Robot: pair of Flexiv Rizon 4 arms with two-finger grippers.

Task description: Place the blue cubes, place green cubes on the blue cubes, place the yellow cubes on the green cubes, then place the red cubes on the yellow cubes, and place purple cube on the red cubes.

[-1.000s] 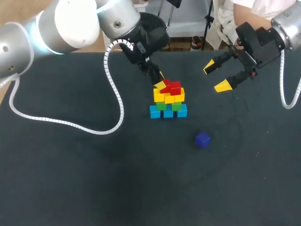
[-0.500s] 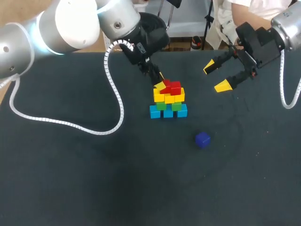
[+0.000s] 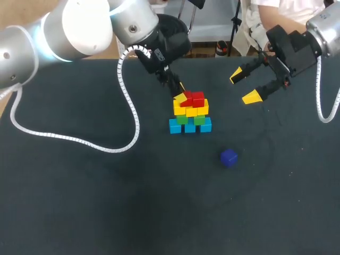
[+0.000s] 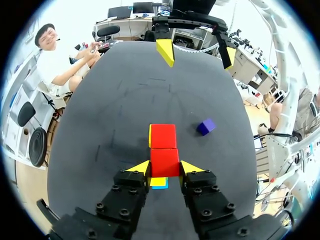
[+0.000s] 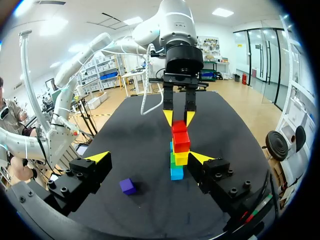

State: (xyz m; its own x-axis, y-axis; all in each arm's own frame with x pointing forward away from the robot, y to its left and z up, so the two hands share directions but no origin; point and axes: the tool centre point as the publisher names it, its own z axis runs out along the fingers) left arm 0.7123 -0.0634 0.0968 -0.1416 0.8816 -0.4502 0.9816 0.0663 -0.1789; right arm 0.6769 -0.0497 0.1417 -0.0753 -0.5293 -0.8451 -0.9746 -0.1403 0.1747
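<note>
- Counter (image 3: 79, 202), dark and flat, carries everything we are working with.
- Our left arm (image 3: 79, 26) comes in over the middle, so that its fingers point down onto the stack.
- Our right arm (image 3: 324, 24) hangs off to the side, and we judge that this keeps it clear of the build. The right fingers (image 3: 251, 97) are spread wide and hold nothing.
- The stack (image 3: 189, 114) stands near the middle, with blue at the bottom, then green, yellow and red.
- Our left fingers (image 4: 141, 167) are closed on the red cube (image 4: 164, 161) at the top, one tip against each side, seating it just beside the other red one.
- The purple cube (image 3: 229, 158) lies alone on the counter, well apart from the stack, and we judge it goes on last.
</note>
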